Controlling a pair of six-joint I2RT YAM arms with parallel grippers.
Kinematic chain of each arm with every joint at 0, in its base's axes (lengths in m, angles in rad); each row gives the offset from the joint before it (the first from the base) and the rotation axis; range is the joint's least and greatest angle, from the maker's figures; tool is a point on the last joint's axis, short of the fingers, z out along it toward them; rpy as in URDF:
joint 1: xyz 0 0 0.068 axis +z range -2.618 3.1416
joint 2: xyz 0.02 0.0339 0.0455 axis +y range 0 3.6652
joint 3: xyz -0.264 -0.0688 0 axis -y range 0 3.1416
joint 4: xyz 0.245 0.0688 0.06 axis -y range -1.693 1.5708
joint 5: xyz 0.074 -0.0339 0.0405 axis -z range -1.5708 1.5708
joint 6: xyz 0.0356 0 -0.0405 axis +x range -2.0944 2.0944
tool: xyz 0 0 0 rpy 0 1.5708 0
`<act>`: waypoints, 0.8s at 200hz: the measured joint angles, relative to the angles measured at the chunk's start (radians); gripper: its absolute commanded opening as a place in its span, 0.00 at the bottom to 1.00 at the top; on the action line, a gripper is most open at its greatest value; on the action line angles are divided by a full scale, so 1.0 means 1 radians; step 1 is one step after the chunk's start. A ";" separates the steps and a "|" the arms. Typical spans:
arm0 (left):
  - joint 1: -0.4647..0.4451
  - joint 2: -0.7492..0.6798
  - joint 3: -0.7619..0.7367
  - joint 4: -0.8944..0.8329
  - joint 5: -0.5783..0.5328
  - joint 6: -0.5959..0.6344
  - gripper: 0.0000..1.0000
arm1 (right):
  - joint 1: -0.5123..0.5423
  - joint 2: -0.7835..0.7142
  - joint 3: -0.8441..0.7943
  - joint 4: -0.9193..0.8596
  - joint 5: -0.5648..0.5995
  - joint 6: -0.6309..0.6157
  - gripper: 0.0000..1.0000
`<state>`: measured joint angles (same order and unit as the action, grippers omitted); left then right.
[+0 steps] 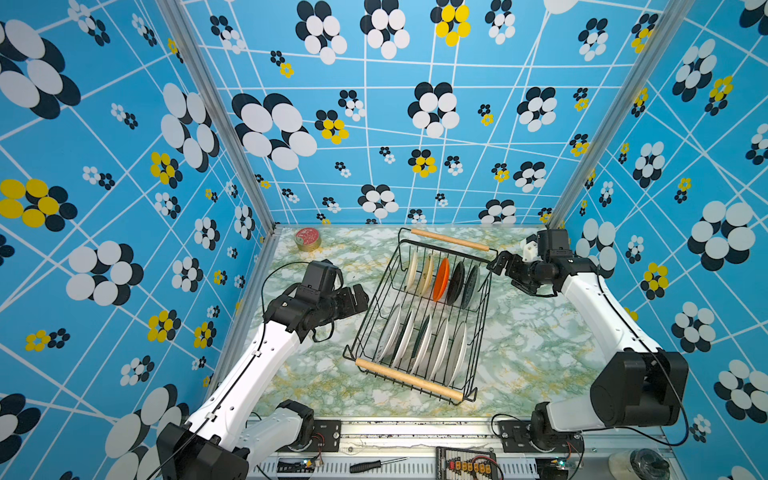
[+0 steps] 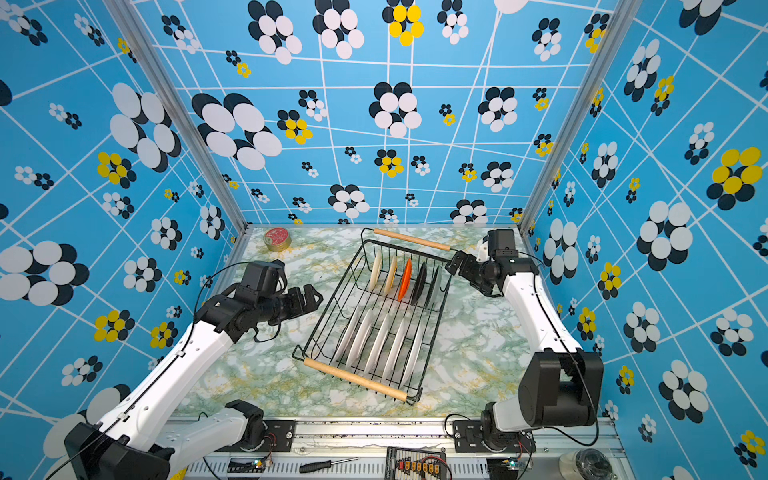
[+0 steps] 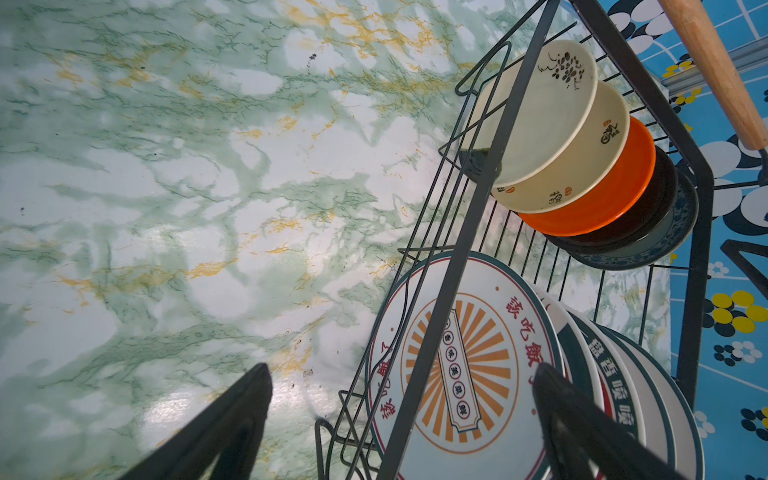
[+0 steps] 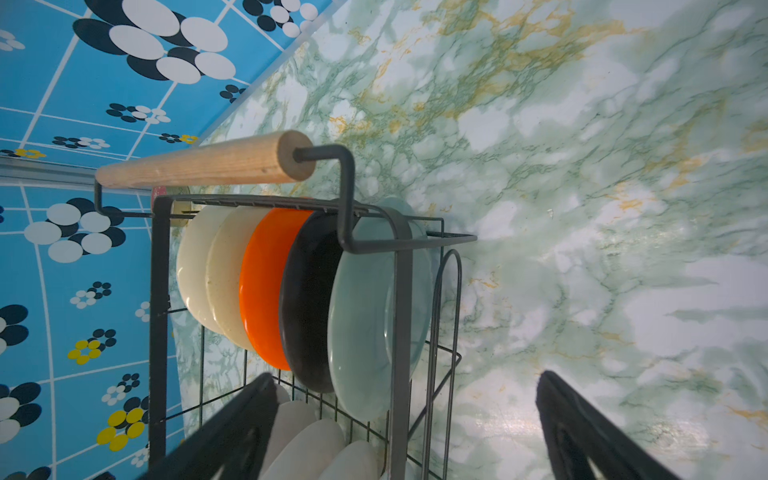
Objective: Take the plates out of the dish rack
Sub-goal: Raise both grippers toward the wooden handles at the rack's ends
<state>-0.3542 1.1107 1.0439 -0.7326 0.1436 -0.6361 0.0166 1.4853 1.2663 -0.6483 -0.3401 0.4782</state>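
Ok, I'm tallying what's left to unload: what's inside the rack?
The rack holds five small plates upright at the far end and five large plates at the near end. They overlap, hiding most faces.

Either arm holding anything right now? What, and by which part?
Nothing held. The left gripper and right gripper are both open and empty, next to the dish rack; the plates sit inside it.

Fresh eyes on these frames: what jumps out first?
Loud blue flowered walls surround the scene. A black dish rack sits angled on the table with two rows of upright plates; the orange plate in the far row pops. The left gripper and right gripper flank the rack, both open and empty.
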 measured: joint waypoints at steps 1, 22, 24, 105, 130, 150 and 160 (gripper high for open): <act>0.000 0.002 0.000 0.000 0.000 0.000 0.99 | 0.001 0.003 0.002 0.000 -0.001 0.002 0.99; -0.001 0.040 0.016 0.006 0.010 0.000 0.99 | 0.026 0.068 0.052 0.000 -0.011 0.018 0.99; -0.001 0.043 0.018 0.006 0.011 0.000 0.99 | 0.030 0.075 0.059 -0.001 -0.010 0.018 0.99; 0.001 0.150 0.060 0.031 0.034 0.020 0.99 | 0.088 0.259 0.225 -0.011 -0.011 0.074 0.99; 0.014 0.169 0.060 0.039 0.048 0.027 0.99 | 0.114 0.300 0.271 -0.027 -0.003 0.080 0.99; 0.041 0.184 0.067 0.047 0.059 0.035 0.99 | 0.147 0.341 0.319 -0.028 -0.013 0.080 0.99; 0.056 0.193 0.077 0.048 0.064 0.040 0.99 | 0.156 0.369 0.351 -0.029 -0.020 0.080 0.99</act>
<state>-0.2977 1.3041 1.1206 -0.6846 0.2073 -0.5964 0.1730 1.8538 1.6173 -0.6769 -0.3603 0.5583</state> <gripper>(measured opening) 0.992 0.992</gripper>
